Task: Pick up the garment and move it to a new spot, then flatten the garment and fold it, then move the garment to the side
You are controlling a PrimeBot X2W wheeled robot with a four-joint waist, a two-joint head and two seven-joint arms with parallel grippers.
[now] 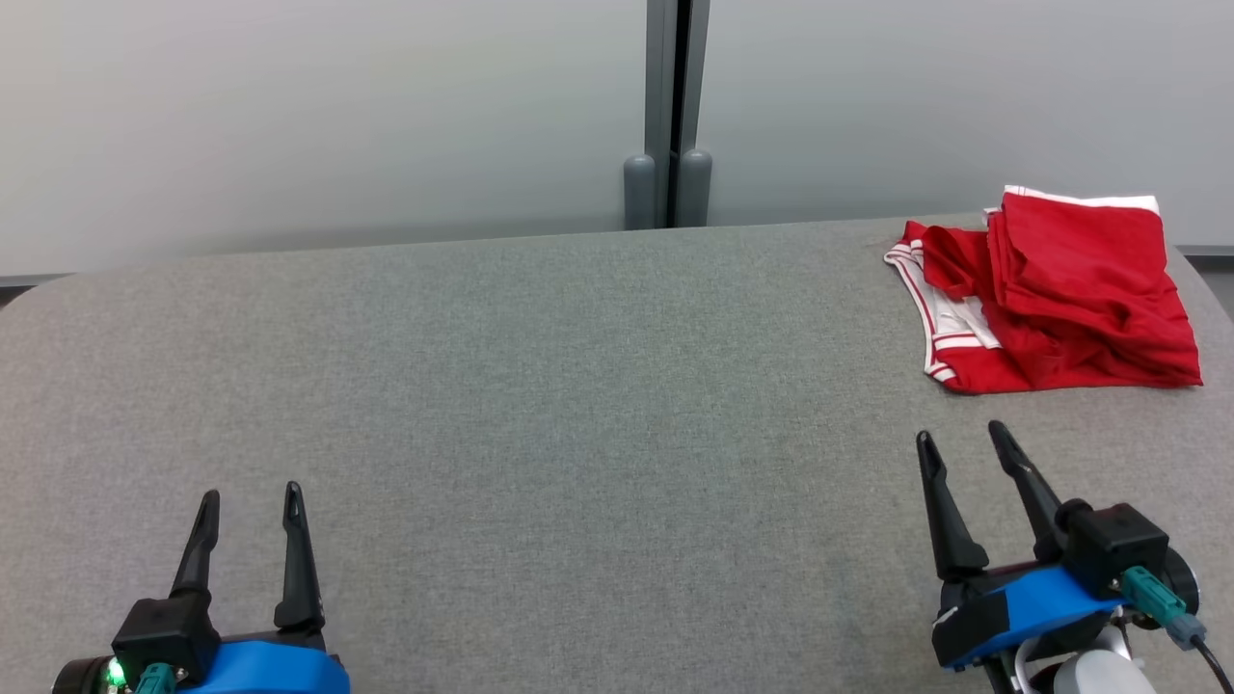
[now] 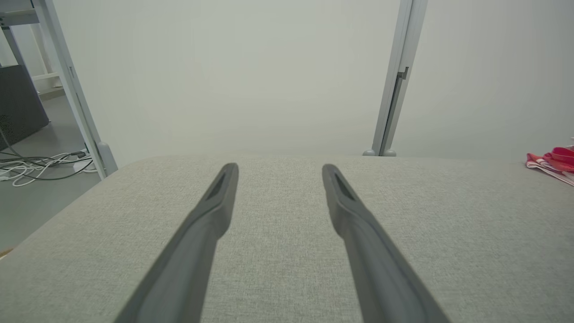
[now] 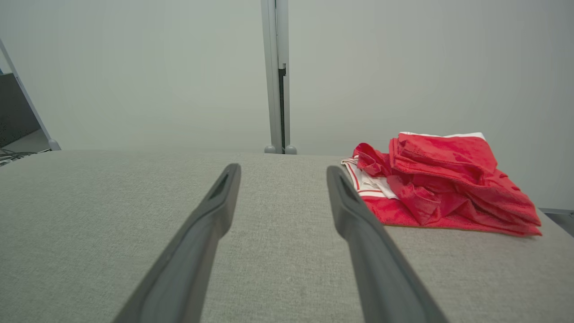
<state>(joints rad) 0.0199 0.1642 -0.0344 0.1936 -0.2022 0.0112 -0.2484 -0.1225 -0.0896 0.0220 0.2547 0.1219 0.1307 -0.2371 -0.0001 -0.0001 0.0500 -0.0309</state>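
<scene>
- red garment (image 1: 1060, 289), white-trimmed, lies at the far right corner of the table (image 1: 540, 386), close to both the right and the far edge.
- it sits as a stacked bundle of several layers, with a fairly neat top panel. looser rumpled cloth and a striped band show on its left side. it is a compact pile, not spread flat.
- left end effector (image 1: 251, 493) is at the near left corner, jaws apart with nothing between them, well apart from the garment.
- right end effector (image 1: 962, 434) is near the right edge, jaws apart and empty. it points toward the garment and is near it, but bare table lies between them and there is no contact.
- judgement: two readings fit. the garment is layered and set off at the side with both end effectors free, which looks like the end state: moved, flattened, folded, put aside. the fold is rough, though, so the same pile could be an untouched start.
- i lean toward done or nearly done, since the layers' edges roughly line up on the right and far sides rather than lying in a heap.
- if done, nothing is left except perhaps tidying the loose left flap. if not begun, everything is left: pick up, carry to the open middle of the table, flatten, fold, move aside.
</scene>
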